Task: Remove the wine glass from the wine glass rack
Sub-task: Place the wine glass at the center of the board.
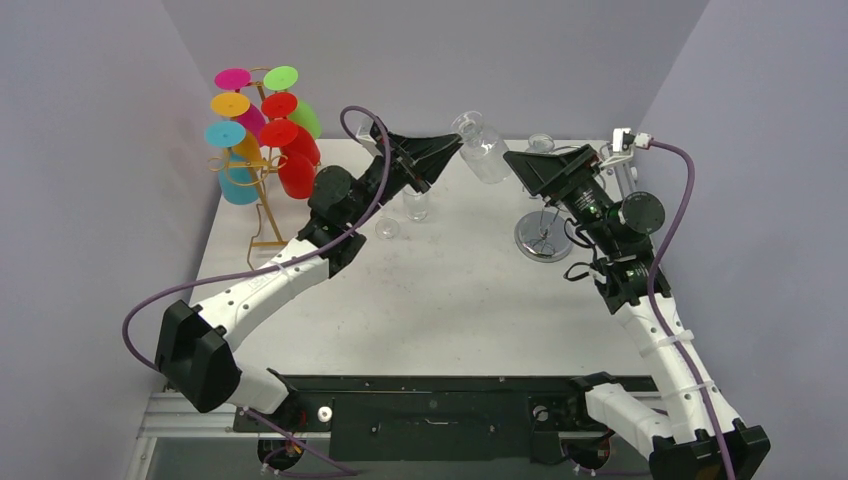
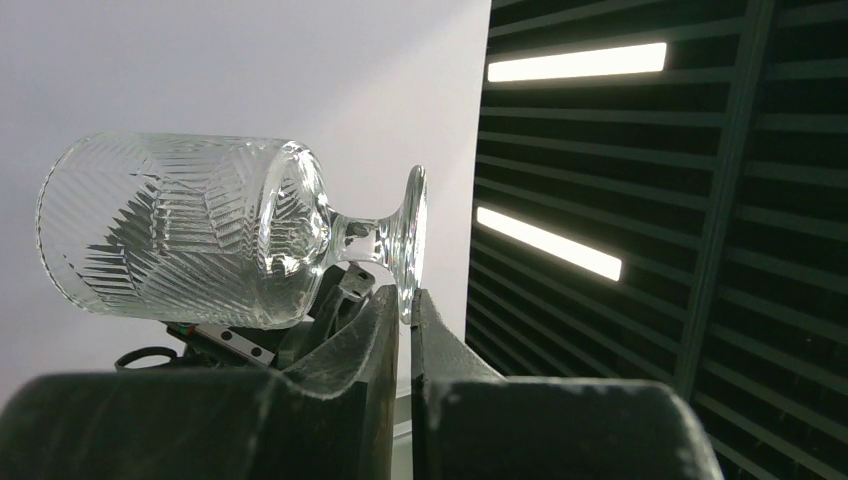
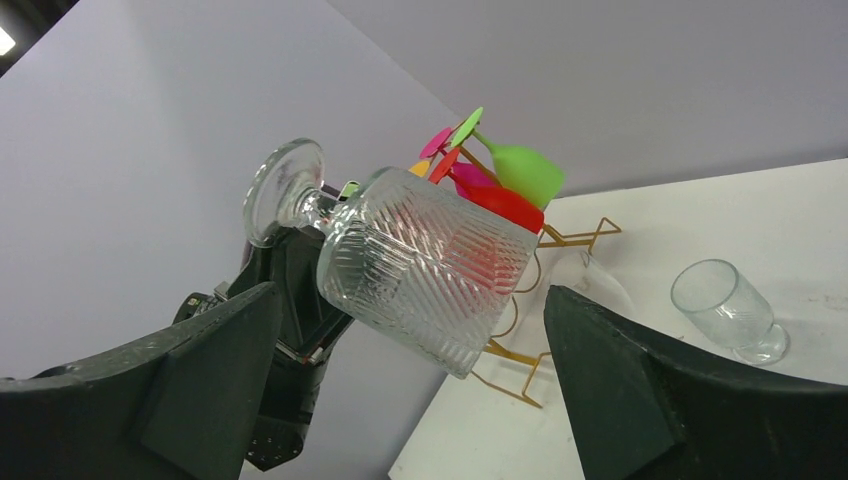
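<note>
The left hand [image 2: 412,300] is shut tight on the thin edge of the wine glass [image 2: 190,230]'s round foot. Only that edge is pinched. The glass sticks out sideways in the air, with its cup pointing away from the hand.

The glass hangs high over the far part of the surface [image 1: 450,300]. It touches nothing but the left hand. The gold rack [image 1: 262,215] with its bright coloured glasses [image 1: 285,135] stands well off to the left. A shiny stand [image 1: 545,240] sits to the right, below the glass.

The right hand [image 1: 522,165] is wide open and holds nothing. It faces the glass from just beside it, with its fingers on either side of the cup in the right wrist view.

So the lifting-off step looks done. Next, the glass likely needs passing over or setting down. A pinch on the foot's edge is a weak hold, so the move should be slow.

The left arm stretches up from the near left corner. The right arm climbs the right side and bends inward.
</note>
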`<state>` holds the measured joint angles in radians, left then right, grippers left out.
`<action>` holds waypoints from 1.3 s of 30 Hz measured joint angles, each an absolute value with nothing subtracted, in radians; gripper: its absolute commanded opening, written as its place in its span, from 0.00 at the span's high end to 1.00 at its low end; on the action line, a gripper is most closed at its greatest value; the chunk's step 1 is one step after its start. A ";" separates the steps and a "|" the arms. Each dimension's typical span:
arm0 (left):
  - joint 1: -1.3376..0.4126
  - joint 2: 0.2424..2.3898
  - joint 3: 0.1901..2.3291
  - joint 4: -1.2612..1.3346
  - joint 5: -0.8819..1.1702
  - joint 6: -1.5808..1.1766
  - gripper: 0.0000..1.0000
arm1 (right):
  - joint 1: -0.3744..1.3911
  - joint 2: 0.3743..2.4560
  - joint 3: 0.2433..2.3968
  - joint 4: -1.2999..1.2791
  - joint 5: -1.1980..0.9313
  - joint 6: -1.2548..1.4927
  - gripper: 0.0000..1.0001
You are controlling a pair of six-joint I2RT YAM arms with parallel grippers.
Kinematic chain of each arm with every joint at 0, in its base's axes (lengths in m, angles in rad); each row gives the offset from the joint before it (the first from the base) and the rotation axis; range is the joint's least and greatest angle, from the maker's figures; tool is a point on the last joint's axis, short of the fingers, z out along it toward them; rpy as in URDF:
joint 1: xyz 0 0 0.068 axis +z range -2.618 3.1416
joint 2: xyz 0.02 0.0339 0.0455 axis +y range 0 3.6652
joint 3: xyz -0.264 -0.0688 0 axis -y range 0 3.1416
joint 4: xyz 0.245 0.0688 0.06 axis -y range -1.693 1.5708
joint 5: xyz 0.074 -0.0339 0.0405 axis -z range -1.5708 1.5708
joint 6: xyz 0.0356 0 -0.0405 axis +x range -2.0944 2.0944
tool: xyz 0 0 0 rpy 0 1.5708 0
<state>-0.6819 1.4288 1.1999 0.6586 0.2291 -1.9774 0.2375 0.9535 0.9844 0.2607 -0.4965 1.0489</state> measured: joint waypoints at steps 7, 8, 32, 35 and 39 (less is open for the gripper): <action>-0.688 1.418 1.200 0.694 0.218 -1.984 1.00 | 0.264 0.975 0.964 0.317 -0.509 1.089 0.00; -0.690 1.418 1.200 0.696 0.217 -1.985 1.00 | 0.269 0.979 0.964 0.324 -0.512 1.093 0.00; -0.725 1.418 1.200 0.842 0.213 -2.058 1.00 | 0.305 1.057 0.918 0.800 -0.592 1.389 0.60; -0.731 1.420 1.200 0.868 0.214 -2.064 1.00 | 0.309 1.061 0.918 0.815 -0.592 1.404 0.76; -0.727 1.422 1.193 0.879 0.191 -2.075 0.96 | 0.310 1.054 0.919 0.854 -0.595 1.426 0.99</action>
<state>-0.7269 1.4220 1.1934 0.8787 0.1913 -2.0750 0.3096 1.0542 0.9188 0.8539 -0.5949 1.4261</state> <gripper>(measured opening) 0.024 0.188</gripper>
